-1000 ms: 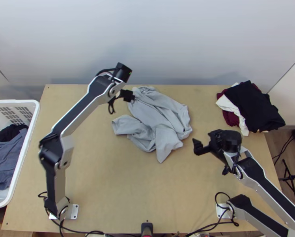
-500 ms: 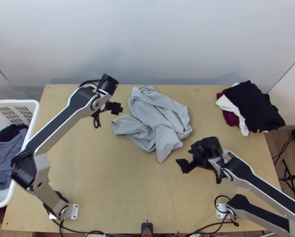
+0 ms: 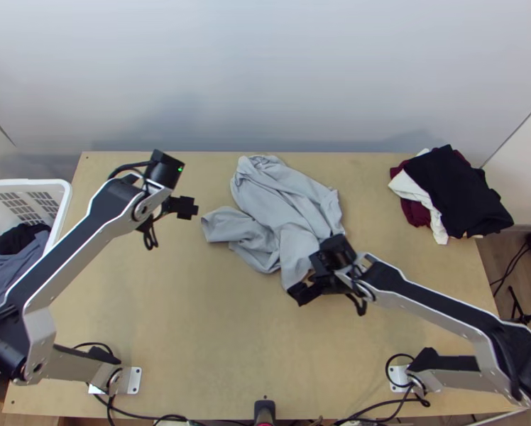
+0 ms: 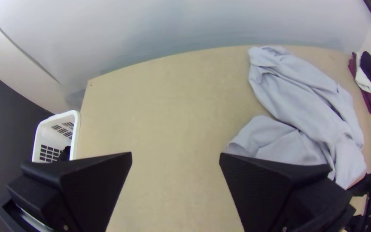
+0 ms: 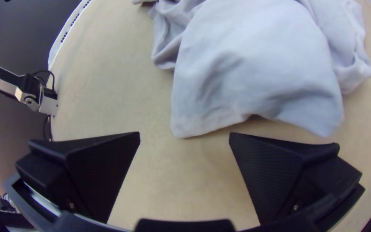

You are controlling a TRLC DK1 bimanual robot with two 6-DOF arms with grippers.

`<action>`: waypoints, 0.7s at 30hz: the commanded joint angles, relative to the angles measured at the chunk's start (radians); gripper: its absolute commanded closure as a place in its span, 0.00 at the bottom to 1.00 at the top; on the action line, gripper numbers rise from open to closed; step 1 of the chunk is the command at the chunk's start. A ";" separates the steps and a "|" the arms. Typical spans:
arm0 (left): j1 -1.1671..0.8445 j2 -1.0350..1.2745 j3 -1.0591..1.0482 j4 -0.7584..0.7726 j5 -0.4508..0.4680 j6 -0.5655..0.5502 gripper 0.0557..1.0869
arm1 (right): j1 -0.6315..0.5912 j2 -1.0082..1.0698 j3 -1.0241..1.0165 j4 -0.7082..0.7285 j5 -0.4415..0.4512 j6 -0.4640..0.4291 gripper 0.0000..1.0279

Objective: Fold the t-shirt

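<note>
The t-shirt (image 3: 287, 206) lies bunched on the bench (image 3: 194, 334), around the middle of its width and toward the far edge. It makes long soft folds, and its far end is gathered in small wrinkles. One part (image 3: 231, 226) comes out toward my left side, and one loose corner points to the near edge.

At this corner is my right pincer (image 3: 299, 292), with its fingers (image 5: 101, 172) spread wide. In the right wrist view the hem lies just ahead, and its corner comes near the gap between the fingertips. From above, the pincer overlaps the corner, so I cannot tell if they touch.

My left pincer (image 3: 188, 207) hangs over the bench at the left of the t-shirt, apart from it. Its fingers (image 4: 258, 184) are also spread, and in the left wrist view I see bare wood between them.

Farther to the right, near the far corner of the bench, there is a pile of clothes: a black one (image 3: 457, 192) on top, with white (image 3: 409, 189) and dark red (image 3: 415, 214) ones under it. Beside the left edge stands a white basket (image 3: 24, 182), which holds blue-grey (image 3: 8, 266) and black (image 3: 17, 238) cloth. Behind the bench is a pale wall (image 3: 265, 71).
</note>
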 commanded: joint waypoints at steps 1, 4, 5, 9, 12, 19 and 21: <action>0.032 -0.063 -0.067 0.014 -0.003 0.010 0.04 | 0.036 0.137 0.059 0.015 -0.011 0.011 0.19; 0.040 -0.075 -0.078 0.016 -0.003 0.016 0.04 | 0.046 0.150 0.078 0.014 -0.011 -0.009 0.54; 0.040 -0.077 -0.082 0.017 -0.003 0.017 0.04 | 0.046 0.154 0.085 0.014 -0.011 -0.028 0.73; 0.051 -0.081 -0.099 0.036 -0.003 0.023 0.04 | 0.033 0.173 0.102 0.012 0.016 -0.055 0.95; 0.051 -0.081 -0.104 0.043 -0.003 0.030 0.04 | 0.026 0.134 0.099 0.009 0.043 -0.062 0.95; 0.049 -0.089 -0.120 0.043 -0.003 0.039 0.04 | -0.002 -0.117 0.138 -0.085 0.063 -0.089 0.97; 0.048 -0.091 -0.139 0.045 -0.003 0.039 0.04 | -0.016 -0.168 0.187 -0.131 0.063 -0.100 0.97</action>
